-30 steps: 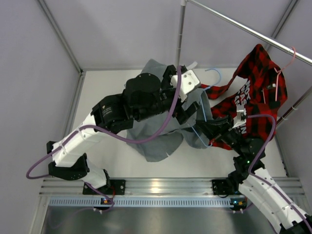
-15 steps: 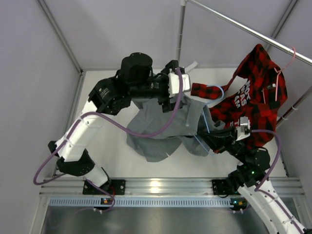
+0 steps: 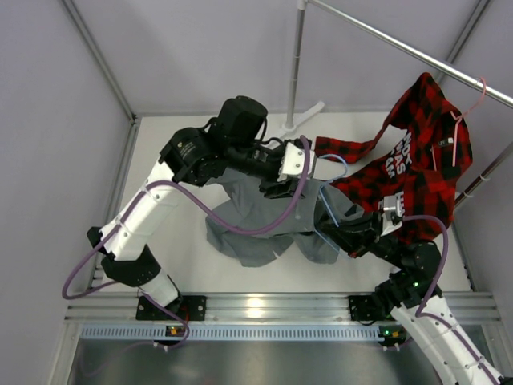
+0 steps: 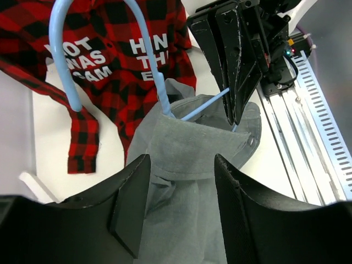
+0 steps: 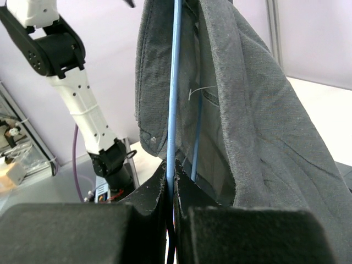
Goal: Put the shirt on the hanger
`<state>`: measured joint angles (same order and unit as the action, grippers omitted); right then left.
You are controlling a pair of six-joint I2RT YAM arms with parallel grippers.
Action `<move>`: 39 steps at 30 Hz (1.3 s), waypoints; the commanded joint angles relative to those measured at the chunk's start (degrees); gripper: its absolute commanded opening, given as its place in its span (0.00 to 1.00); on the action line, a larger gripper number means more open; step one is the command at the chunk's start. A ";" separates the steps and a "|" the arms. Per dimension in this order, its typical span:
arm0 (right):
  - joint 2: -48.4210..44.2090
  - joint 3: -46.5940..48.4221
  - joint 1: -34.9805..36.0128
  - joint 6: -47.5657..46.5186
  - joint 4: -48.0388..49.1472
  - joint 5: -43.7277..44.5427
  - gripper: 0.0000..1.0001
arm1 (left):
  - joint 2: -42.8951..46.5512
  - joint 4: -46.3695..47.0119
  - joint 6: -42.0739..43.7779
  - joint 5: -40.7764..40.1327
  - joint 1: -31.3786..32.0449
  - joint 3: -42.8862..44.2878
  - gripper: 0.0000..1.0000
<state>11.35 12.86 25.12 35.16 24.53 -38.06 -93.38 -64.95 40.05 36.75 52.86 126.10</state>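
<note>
Since the right claw [image 5: 169, 170] is the anchor, I'm starting there. It sits right of centre, low in the overhead frame, clenched on a thin bar of the hanger [image 5: 175, 82]. Its wrist view shows the blue wire running straight up from between the pinched tips, with the shirt [image 5: 258, 126] draped on both sides of it. My read: that grip pins the hanger so it can't swing while cloth gets dragged over it.

Mid-frame overhead, the grey shirt is partly lifted off the table [image 3: 313, 277] and bunched under the left arm, with loose cloth trailing toward lower left. The hanger goes in at the collar. One arm of it looks to be inside the cloth; I can't tell about the other.

The left claw [image 4: 181, 165] is released. Its fingers are spread wide, one on either side of the collar fold at the bottom of its wrist view, and I can't see it pinching anything. It looks lined up to take the collar and tug it up toward the hook.

The hook pokes out of the neck opening, upper left in the left wrist view, over the plaid shirt [image 4: 121, 60].

Farthest out, upper right overhead, the plaid shirt appears to hang by a pink hanger [image 3: 470, 107] from the rail [image 3: 401, 47]. One sleeve lies on the table near the hook, which is a snag risk if I lift through there.

I'd call it roughly midway. The collar isn't seated yet and the second shoulder is unverified.
</note>
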 commanded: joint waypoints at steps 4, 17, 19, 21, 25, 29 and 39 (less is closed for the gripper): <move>-0.46 3.92 0.54 -3.25 4.21 -4.38 0.00 | -0.66 -0.88 -1.64 3.32 -0.13 -0.51 0.52; 3.59 9.81 0.54 -7.03 1.68 -10.36 0.00 | -0.31 -0.88 -3.41 10.17 -0.13 -2.97 0.39; 3.59 10.69 0.54 -8.25 0.17 -9.93 0.00 | 0.13 -0.88 -2.79 11.32 -0.13 -3.23 0.33; 3.76 11.04 0.63 -8.61 -0.72 -9.66 0.00 | 0.83 -0.88 -2.35 12.20 -0.13 -3.49 0.00; 5.16 11.83 0.63 -8.79 -0.28 -9.75 0.00 | 1.71 -0.88 -1.82 12.64 -0.13 -3.84 0.00; 8.50 14.02 0.54 -10.10 -1.58 -9.75 0.00 | 2.68 1.47 -4.70 7.40 -0.13 -4.46 0.00; 1.58 21.34 0.54 -9.00 -43.86 31.53 0.88 | 18.39 26.69 -35.52 -45.17 -0.21 -27.34 0.00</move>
<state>15.79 33.23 25.32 22.57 -3.81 -24.34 -82.70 -51.70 18.04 10.13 52.93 106.54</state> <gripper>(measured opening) 0.886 0.090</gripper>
